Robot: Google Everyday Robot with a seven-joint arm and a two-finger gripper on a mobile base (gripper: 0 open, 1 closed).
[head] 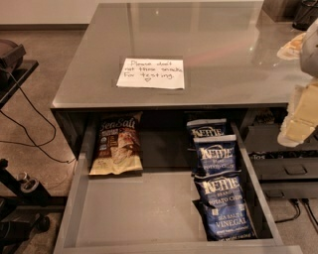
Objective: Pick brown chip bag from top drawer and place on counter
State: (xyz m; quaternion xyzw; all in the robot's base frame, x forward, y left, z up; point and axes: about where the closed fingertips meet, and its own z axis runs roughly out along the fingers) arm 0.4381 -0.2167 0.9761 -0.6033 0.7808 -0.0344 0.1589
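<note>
The brown chip bag (117, 144) lies in the back left of the open top drawer (139, 208), leaning against its left wall, with the "Sea Salt" script at its top end. The counter (208, 39) stretches above the drawer and bears a white handwritten note (151, 73). My gripper (299, 121) hangs at the right edge of the view, above the counter's right front corner. It is well to the right of the bag, apart from it and holding nothing that I can see.
Several dark blue Kettle bags (218, 183) lie in a row along the drawer's right side. Darker closed drawer fronts with handles (293, 169) are to the right. Black equipment and cables (17, 149) stand on the floor at left. A dark object (305, 12) sits at the counter's far right.
</note>
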